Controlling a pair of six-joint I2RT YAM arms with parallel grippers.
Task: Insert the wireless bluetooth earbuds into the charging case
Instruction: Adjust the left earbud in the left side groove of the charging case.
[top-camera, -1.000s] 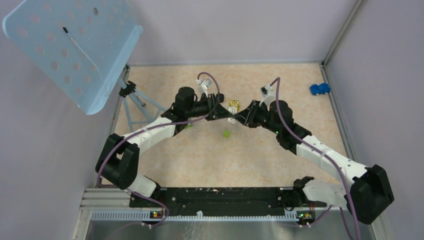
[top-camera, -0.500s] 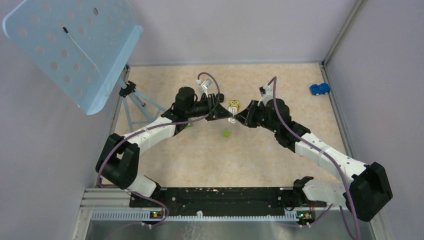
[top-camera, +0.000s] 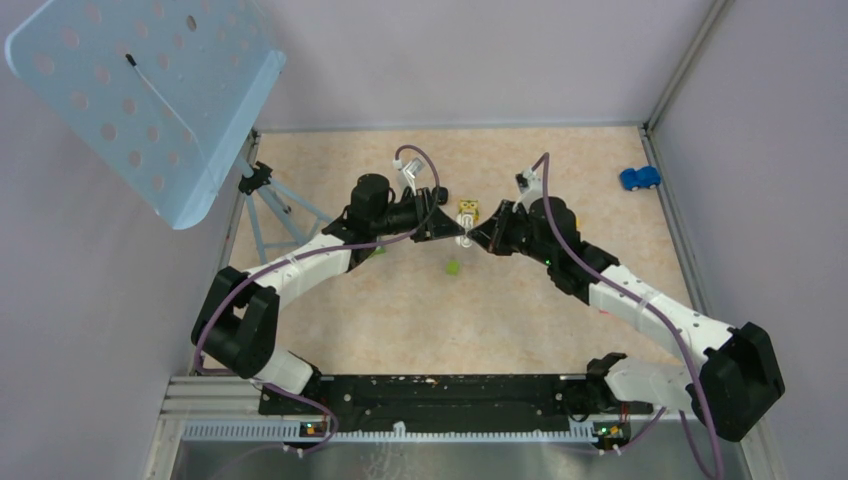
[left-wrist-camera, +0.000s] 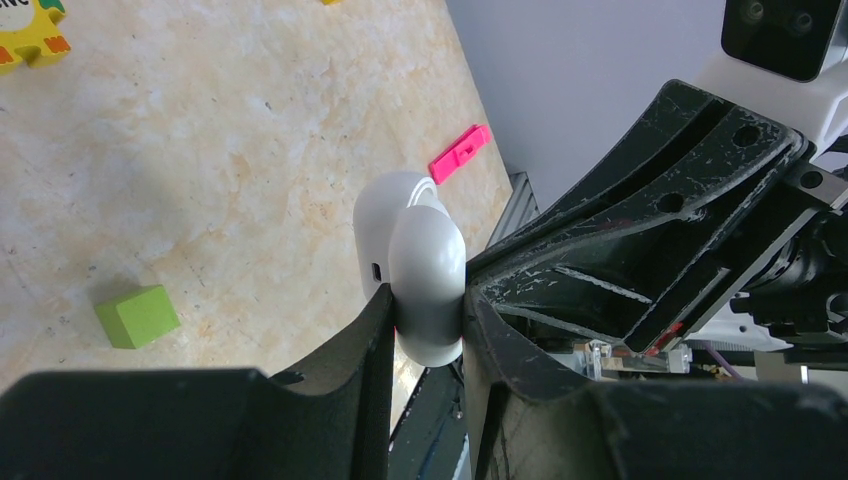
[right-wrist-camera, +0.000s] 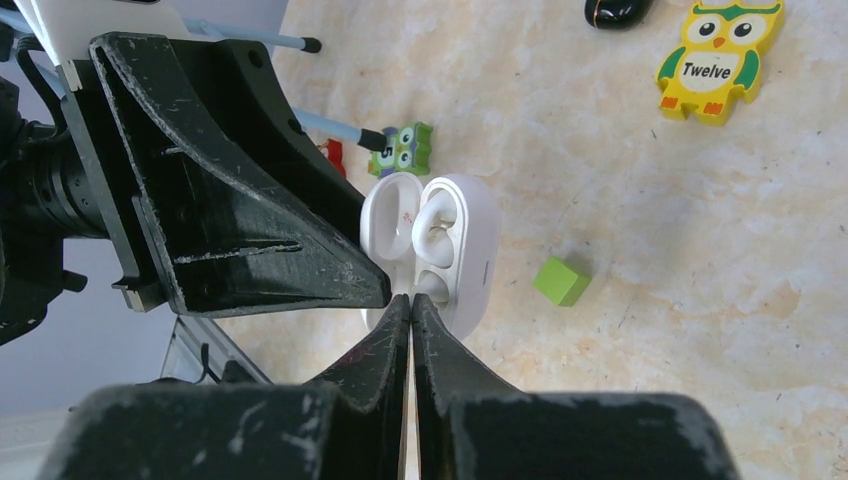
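Observation:
My left gripper (top-camera: 455, 235) is shut on the white charging case (top-camera: 463, 238) and holds it above the table with its lid open. In the left wrist view the case (left-wrist-camera: 425, 250) sits pinched between the gripper (left-wrist-camera: 425, 300) jaws. In the right wrist view the case (right-wrist-camera: 455, 250) shows two white wells, and I see no earbud in them. My right gripper (right-wrist-camera: 411, 298) is shut, its tips at the lower well, with nothing visible between them; it also shows in the top view (top-camera: 473, 240). A glossy black rounded thing (right-wrist-camera: 617, 10) lies by the top edge; I cannot tell whether it is an earbud.
A green cube (top-camera: 453, 267) lies just in front of the grippers. A yellow owl puzzle piece (top-camera: 467, 213) lies behind them, a small green owl piece (right-wrist-camera: 405, 148) to the left. A blue toy car (top-camera: 639, 178) sits far right. A tripod (top-camera: 275, 200) with a blue perforated panel (top-camera: 150, 90) stands left.
My right gripper has gone from slightly open to shut. The left arm and the case have stayed in place.

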